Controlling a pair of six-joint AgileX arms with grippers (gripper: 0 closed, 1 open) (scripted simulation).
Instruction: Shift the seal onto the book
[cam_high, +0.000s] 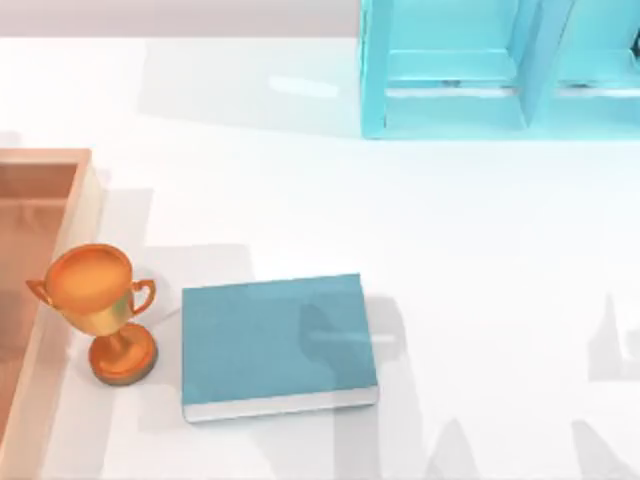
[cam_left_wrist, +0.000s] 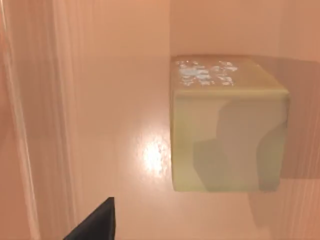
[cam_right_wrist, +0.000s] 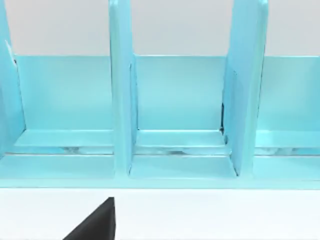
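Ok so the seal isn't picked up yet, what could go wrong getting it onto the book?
1. The seal lies on a wood-coloured surface close to a wall, under the left hand; a descent could clip that wall.
2. The trophy stands right beside the book, between it and the wooden tray; a low carry from that side may topple it.
The right hand sits idle, facing the shelf.

orange trophy (cam_high: 98, 310), cyan shelf (cam_high: 455, 70), wooden tray (cam_high: 45, 160)
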